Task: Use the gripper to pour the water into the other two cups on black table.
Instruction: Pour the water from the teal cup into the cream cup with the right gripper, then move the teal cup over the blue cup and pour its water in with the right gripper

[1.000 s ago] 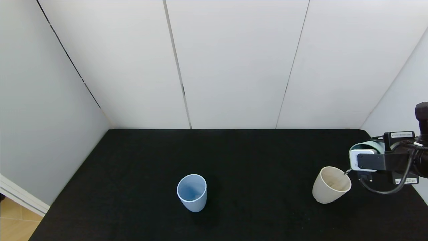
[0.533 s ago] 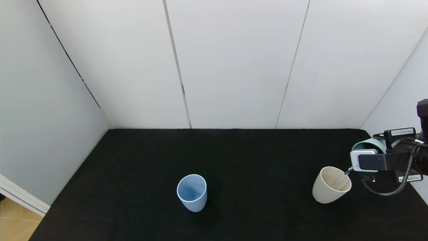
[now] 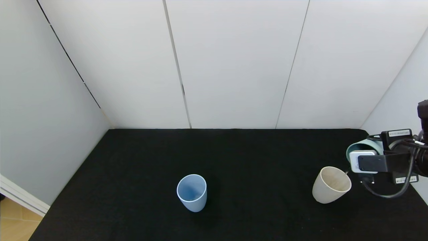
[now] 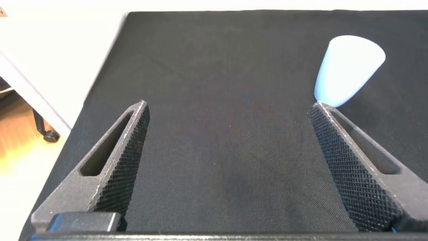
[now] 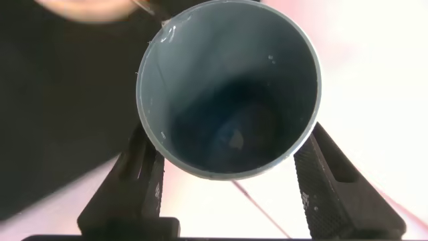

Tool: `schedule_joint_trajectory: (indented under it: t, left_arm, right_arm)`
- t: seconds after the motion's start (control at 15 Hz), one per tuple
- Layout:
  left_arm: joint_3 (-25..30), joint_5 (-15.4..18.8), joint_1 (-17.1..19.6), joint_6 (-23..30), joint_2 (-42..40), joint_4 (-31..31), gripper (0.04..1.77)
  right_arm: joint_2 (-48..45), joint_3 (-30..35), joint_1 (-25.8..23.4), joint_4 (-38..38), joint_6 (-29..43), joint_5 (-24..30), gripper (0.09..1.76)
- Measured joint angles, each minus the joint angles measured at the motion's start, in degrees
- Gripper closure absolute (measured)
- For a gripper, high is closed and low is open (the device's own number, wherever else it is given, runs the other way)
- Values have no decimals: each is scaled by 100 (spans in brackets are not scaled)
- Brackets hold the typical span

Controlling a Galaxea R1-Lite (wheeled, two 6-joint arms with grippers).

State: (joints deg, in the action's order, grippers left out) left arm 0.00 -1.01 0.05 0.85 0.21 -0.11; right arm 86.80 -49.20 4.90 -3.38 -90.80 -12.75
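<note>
My right gripper [image 3: 367, 152] is shut on a teal-green cup [image 3: 362, 145], tipped on its side with its mouth toward the cream-beige cup [image 3: 331, 184] on the black table [image 3: 250, 157]. In the right wrist view the fingers [image 5: 144, 174] clamp the teal cup [image 5: 227, 87] on both sides; its inside looks nearly empty with a few droplets. A thin glint of water [image 3: 346, 172] hangs between the teal lip and the cream cup's rim. The light blue cup [image 3: 191, 192] stands upright at centre front. My left gripper [image 4: 229, 106] is open over bare cloth near the blue cup [image 4: 348, 63].
White wall panels [image 3: 234, 67] enclose the table at the back and on both sides. The table's left front edge drops to a wooden floor [image 3: 13, 221]. The cream cup edge shows in the right wrist view [image 5: 93, 8].
My right gripper with the teal cup has shifted slightly left toward the cream cup, after a small rise half a second ago. Both standing cups are unmoved.
</note>
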Motion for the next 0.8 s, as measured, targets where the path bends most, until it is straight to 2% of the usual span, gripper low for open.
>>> schedule_joint_trajectory:
  t: [0.07,0.27,0.47,0.6,0.8]
  left_arm:
    - [0,-2,0,0,0,1,9]
    - [0,0,0,0,0,-2,9]
    - [0,-2,0,-1,0,-2,9]
    - [0,0,0,0,0,-2,9]
    - [0,-2,0,2,0,-2,9]
  right_arm:
    - [0,23,-5,16,245,300,68]
    - [-2,141,13,32,1610,1126,68]
    - [-56,4,204,40,2878,1487,68]
    - [-91,-357,623,107,3799,1529,68]
    - [-48,-1213,1477,801,4540,1498,68]
